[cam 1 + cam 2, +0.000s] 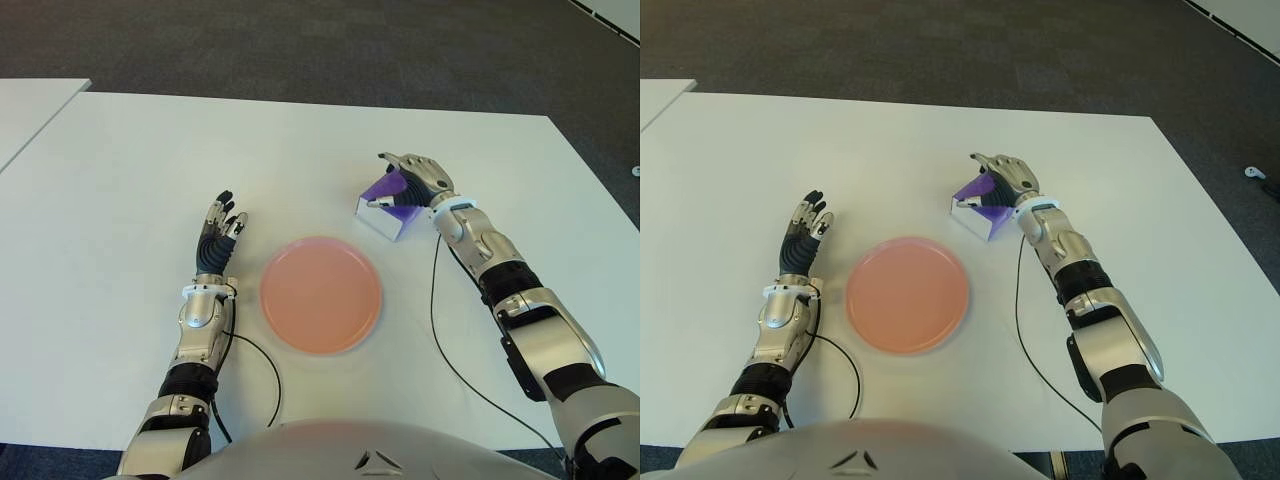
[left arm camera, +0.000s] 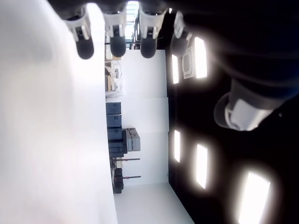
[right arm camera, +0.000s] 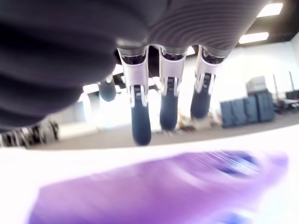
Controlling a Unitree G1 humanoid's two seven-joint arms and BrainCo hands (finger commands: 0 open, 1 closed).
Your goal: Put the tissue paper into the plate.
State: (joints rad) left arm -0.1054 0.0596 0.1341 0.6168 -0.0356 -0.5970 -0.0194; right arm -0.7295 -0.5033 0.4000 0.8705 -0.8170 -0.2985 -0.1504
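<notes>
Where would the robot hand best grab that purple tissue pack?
Probably across the narrow sides of the purple tissue pack, coming from above on its right, where the right robot hand hovers with fingers spread. The pack is small and boxy, tilted up, leaving both sides exposed.

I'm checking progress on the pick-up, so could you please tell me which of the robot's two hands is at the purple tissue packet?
The right hand, fingers extended over the purple-and-white tissue packet beyond the round pink plate; the left hand shows left of that plate.

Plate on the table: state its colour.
The plate is plain pink-orange, clearest in the left eye view.
</notes>
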